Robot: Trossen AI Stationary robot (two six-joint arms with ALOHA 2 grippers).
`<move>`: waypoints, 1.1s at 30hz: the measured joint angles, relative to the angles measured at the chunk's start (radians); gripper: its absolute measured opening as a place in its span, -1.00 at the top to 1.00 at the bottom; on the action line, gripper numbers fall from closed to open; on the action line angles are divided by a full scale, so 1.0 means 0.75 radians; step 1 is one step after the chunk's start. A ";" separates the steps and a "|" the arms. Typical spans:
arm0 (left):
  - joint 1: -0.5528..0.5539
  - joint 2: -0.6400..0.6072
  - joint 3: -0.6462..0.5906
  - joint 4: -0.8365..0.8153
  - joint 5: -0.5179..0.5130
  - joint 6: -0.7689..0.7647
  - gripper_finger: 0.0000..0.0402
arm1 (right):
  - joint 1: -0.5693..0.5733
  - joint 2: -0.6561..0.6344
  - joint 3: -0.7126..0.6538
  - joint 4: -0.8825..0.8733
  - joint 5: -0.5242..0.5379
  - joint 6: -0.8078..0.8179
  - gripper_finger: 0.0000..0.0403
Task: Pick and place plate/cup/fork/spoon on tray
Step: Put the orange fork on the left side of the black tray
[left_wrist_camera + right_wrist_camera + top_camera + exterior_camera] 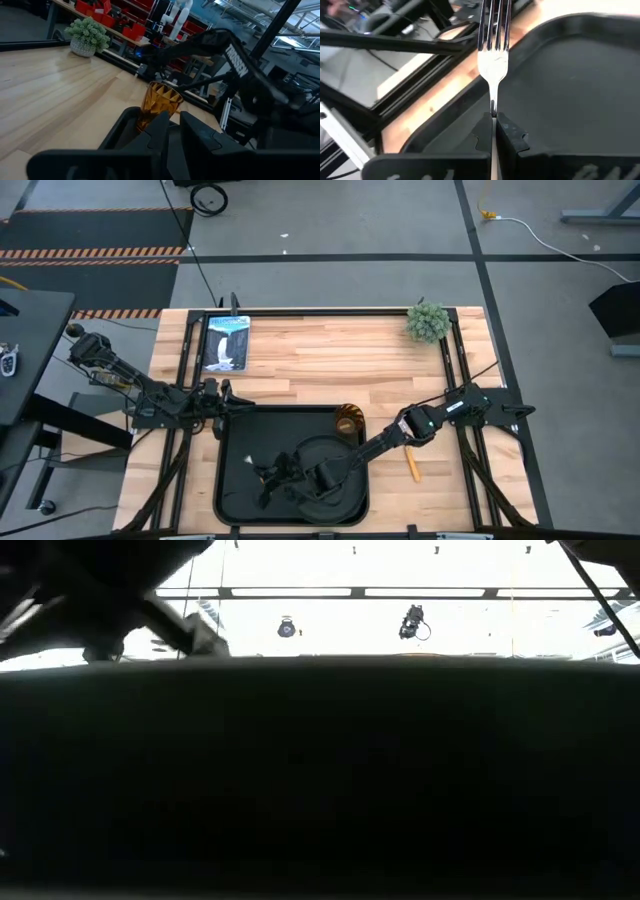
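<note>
The black tray [235, 480] lies at the table's near middle. The round black plate [345, 492] sits on the tray's right half, partly under my right arm. The amber cup [348, 421] stands upright in the tray's far right corner; it also shows in the left wrist view [159, 102]. My right gripper [275, 473] is over the tray's left half, shut on the fork [493, 60]. An orange handle [413, 467], the spoon's as far as shows, lies on the table right of the tray. My left gripper [222, 402] is shut and empty at the tray's far left corner. My right gripper pinches the fork's thin metal neck [492, 107] between its two fingers, just behind the pronged head. The fingers lie along the fork, and the prongs stick out ahead of them toward the tray's left rim. The handle shows as a thin tan strip between the fingers. Whether the fork touches the tray I cannot tell.
A small potted plant [427, 321] stands at the table's far right, and a picture card [226, 343] lies at the far left. Bare wood lies between them, beyond the tray. The low view is dark below its bright top third.
</note>
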 joint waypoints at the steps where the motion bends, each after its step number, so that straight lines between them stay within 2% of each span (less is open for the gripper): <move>1: 0.000 0.000 0.000 0.000 0.000 0.000 0.74 | -0.001 -0.018 0.000 -0.053 0.000 0.021 0.95; 4: 0.000 0.000 0.000 -0.001 0.000 0.000 0.74 | 0.001 -0.057 0.000 -0.166 0.001 0.051 0.95; 10: 0.000 0.000 0.000 0.000 0.000 0.000 0.74 | 0.001 -0.099 0.003 -0.229 -0.002 0.052 0.95; 13: 0.000 0.000 0.000 0.000 0.000 0.000 0.74 | 0.001 -0.097 0.064 -0.302 -0.020 0.046 0.95; 19: -0.001 0.000 0.000 0.000 0.000 0.000 0.74 | 0.015 -0.094 0.154 -0.336 -0.034 0.000 0.95; 24: -0.001 0.000 0.000 0.000 0.000 0.000 0.74 | 0.017 -0.106 0.157 -0.336 -0.034 -0.025 0.95; 30: -0.001 0.000 0.000 -0.001 0.000 0.000 0.74 | 0.009 -0.106 0.154 -0.570 -0.086 0.213 0.95; 33: 0.000 0.000 0.000 -0.001 0.000 0.000 0.74 | 0.010 -0.106 0.154 -0.596 -0.088 0.291 0.94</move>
